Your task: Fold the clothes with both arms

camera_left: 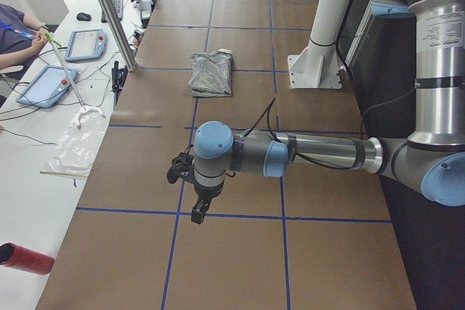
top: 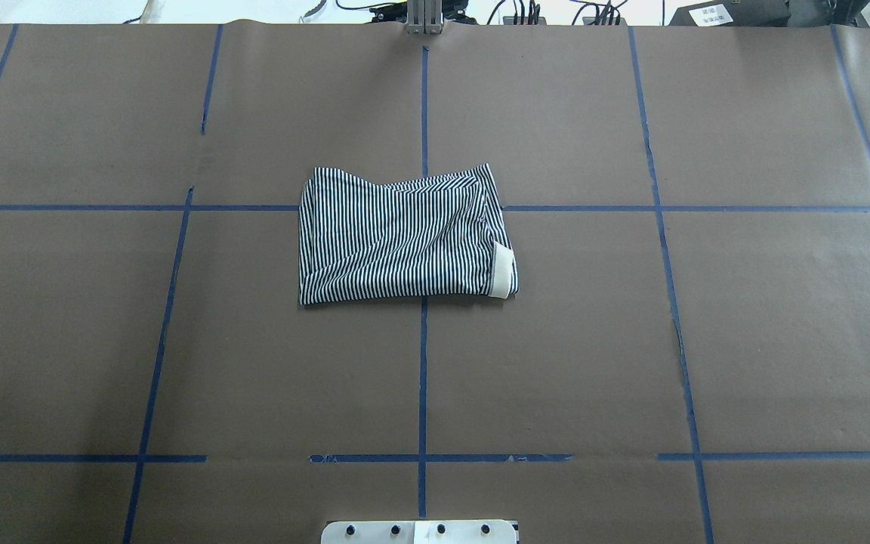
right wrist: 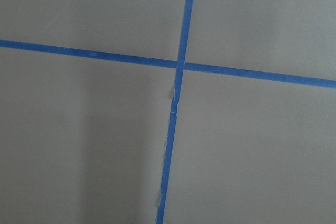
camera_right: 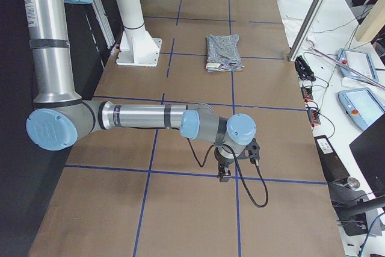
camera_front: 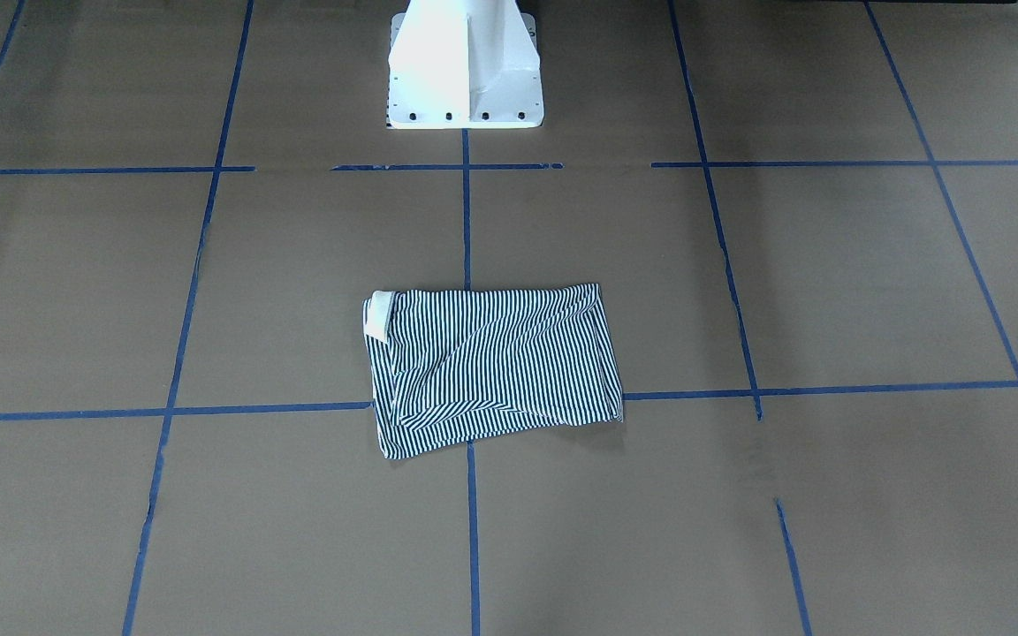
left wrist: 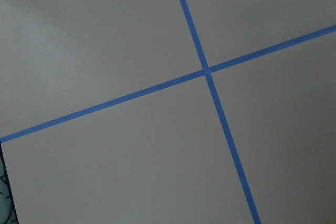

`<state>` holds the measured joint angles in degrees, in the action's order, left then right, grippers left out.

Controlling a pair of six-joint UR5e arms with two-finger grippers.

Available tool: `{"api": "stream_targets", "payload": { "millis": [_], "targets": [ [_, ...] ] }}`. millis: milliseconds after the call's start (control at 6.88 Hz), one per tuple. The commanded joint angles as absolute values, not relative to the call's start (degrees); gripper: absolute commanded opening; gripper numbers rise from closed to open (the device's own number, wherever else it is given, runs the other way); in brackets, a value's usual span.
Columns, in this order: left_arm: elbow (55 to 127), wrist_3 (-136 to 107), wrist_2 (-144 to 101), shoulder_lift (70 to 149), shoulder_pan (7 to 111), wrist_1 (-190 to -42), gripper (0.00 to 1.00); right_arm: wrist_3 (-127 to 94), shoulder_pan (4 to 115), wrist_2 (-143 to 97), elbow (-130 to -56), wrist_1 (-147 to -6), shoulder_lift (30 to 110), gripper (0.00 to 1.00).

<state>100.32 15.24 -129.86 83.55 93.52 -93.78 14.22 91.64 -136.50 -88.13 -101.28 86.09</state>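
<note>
The striped navy-and-white polo shirt (camera_front: pixel 491 367) lies folded into a compact rectangle at the middle of the brown table, its cream collar (camera_front: pixel 377 316) showing at one end. It also shows in the overhead view (top: pixel 397 238) and small in both side views (camera_left: pixel 211 72) (camera_right: pixel 224 51). My left gripper (camera_left: pixel 197 212) hangs over bare table far from the shirt, toward the table's left end. My right gripper (camera_right: pixel 222 176) hangs likewise toward the right end. Both show only in the side views, so I cannot tell whether they are open or shut. The wrist views show only brown paper and blue tape.
The white pedestal base (camera_front: pixel 465 71) stands behind the shirt. Blue tape lines (top: pixel 423 363) grid the brown paper. Beyond the table's edge opposite the base are an aluminium post (camera_left: pixel 109 12), tablets (camera_left: pixel 47 85), cables, a red cylinder (camera_left: pixel 25 259) and a seated person (camera_left: pixel 14 27).
</note>
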Motion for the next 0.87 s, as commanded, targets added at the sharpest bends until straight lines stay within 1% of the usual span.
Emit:
{"api": "stream_targets", "payload": {
  "millis": [0, 145, 582, 727],
  "targets": [
    [100.0, 15.2, -129.9, 83.6, 93.4, -93.8, 1.00, 14.2, 92.5, -136.4, -87.9, -96.3, 89.2, 1.00],
    [99.7, 15.2, -129.8, 83.6, 93.4, -93.9, 1.00, 14.2, 92.6, -136.4, -87.9, -94.5, 90.4, 1.00],
    [99.7, 15.2, -129.6, 83.6, 93.4, -93.9, 1.00, 12.7, 93.2, -136.2, -88.2, -93.1, 90.6, 1.00],
    [99.6, 15.1, -129.5, 83.5, 93.4, -93.9, 1.00, 7.2, 93.2, -134.2, -88.7, -90.4, 90.6, 1.00]
  ]
}}
